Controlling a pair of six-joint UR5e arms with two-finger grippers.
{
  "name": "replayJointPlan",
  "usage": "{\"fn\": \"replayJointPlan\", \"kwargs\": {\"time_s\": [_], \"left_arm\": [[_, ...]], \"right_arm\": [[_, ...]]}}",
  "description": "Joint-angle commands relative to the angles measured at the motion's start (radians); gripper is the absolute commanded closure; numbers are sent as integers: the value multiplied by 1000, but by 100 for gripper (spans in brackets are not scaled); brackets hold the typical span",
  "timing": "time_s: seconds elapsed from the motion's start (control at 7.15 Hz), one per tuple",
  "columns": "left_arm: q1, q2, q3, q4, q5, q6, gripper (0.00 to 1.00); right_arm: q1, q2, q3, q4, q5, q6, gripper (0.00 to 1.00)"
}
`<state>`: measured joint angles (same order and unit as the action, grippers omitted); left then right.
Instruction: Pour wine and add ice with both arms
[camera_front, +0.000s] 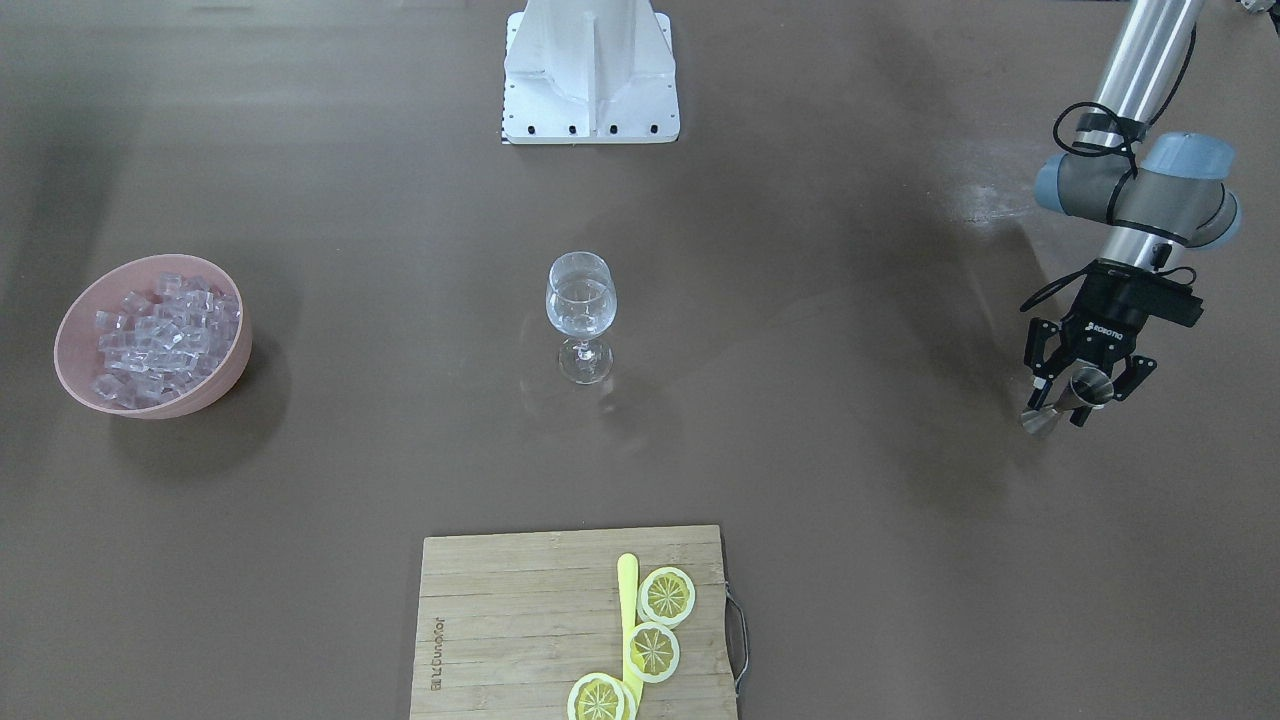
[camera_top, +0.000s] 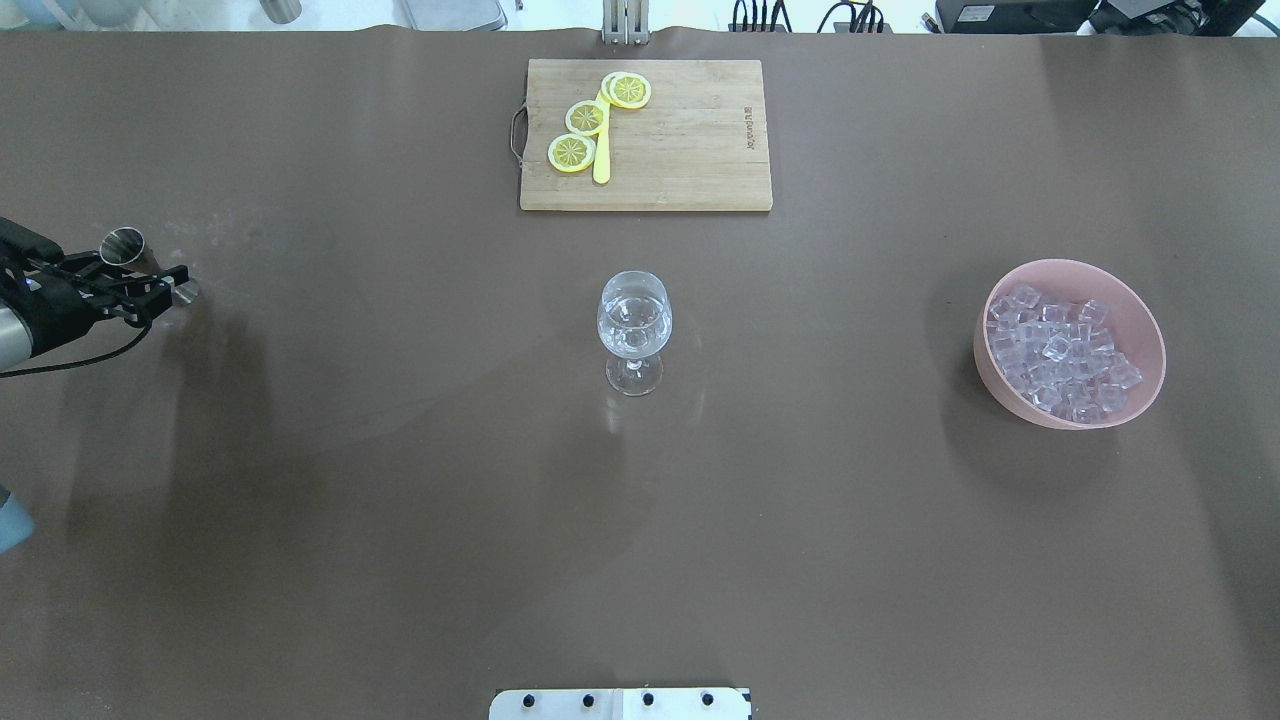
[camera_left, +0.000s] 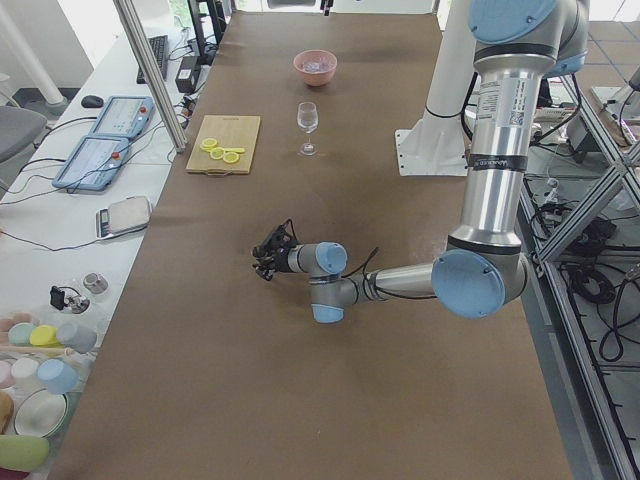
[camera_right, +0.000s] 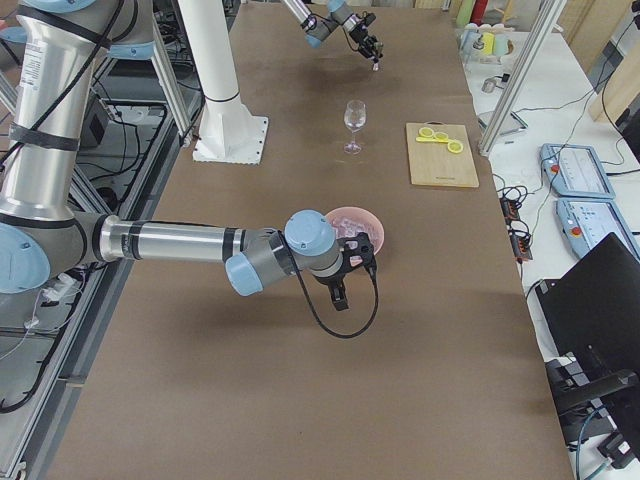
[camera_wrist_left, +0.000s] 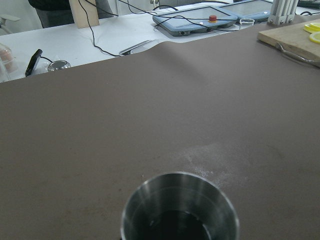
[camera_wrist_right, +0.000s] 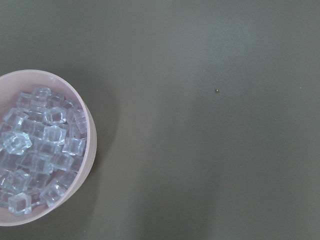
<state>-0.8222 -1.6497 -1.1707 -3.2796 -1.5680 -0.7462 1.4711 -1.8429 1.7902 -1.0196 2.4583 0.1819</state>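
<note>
Jigger between left fingers, not yet gripped, well apart from glass across tabletop.

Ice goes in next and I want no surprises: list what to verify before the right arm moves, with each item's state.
1. Wine glass upright, standing alone mid-table: ok.
2. Wine in the glass, a little clear liquid: ok.
3. Ice piled in the pink bowl: ok.
4. Right tool open and ready near the bowl: ok.
5. Left tool, still closing on the jigger, far from the glass: ok.
</note>
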Motion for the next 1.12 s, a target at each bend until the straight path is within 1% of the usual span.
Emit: {"fn": "replayJointPlan", "kwargs": {"time_s": [0.0,0.14,0.28,0.42,0.56,0.7,0.98], "left_arm": [[0,1,-15,0,-6,-50,100],[-1,-1,-17,0,-62,-51,100],[-2,-4,-38,0,-73,-51,100],[-2,-4,-82,3,-81,-50,100],[-2,-10,-119,8,-130,-48,100],[-3,-16,-157,8,-133,-47,100],[-3,-16,-188,2,-121,-32,100]], "right_arm": [[0,-21,-3,58,-2,11,0],[0,-18,-2,56,-4,11,0],[0,-6,-3,50,-2,13,0],[0,-1,-3,50,-2,18,0],[-2,2,-3,49,-2,19,0],[-2,11,-3,47,-2,19,0],[-2,17,-6,47,-4,19,0]]}}
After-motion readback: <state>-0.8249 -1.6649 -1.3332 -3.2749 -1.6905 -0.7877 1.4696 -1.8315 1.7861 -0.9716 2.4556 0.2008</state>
